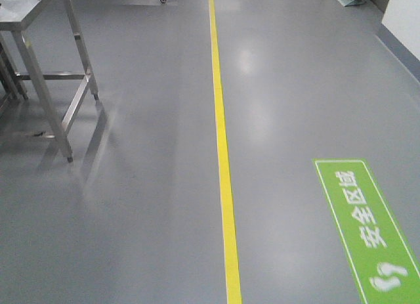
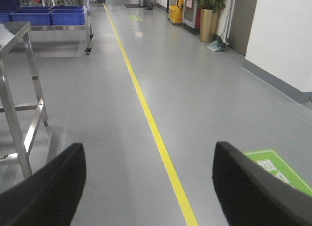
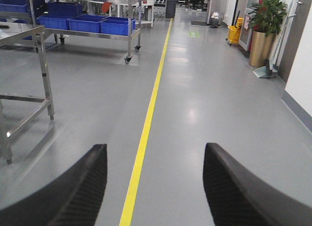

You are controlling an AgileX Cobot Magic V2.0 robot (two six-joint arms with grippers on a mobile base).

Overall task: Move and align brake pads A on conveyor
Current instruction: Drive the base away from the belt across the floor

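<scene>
Two grippers in view: left gripper (image 2: 147, 155) and right gripper (image 3: 155, 153), jaws wide apart on both, nothing held, over grey floor (image 1: 131, 218). Yellow line (image 1: 223, 153) runs up between each pair of fingers. Steel surface (image 1: 26, 18) on legs to the left, green floor sign (image 1: 367, 225) to the right. Blue bins (image 3: 92, 23) far back. Brake pads A and conveyor: out of all three views.

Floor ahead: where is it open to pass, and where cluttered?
Bare floor lies either side of the yellow line: between it and the steel table on the left, and between it and the wall on the right. Clutter sits far back: bin cart, plant.
</scene>
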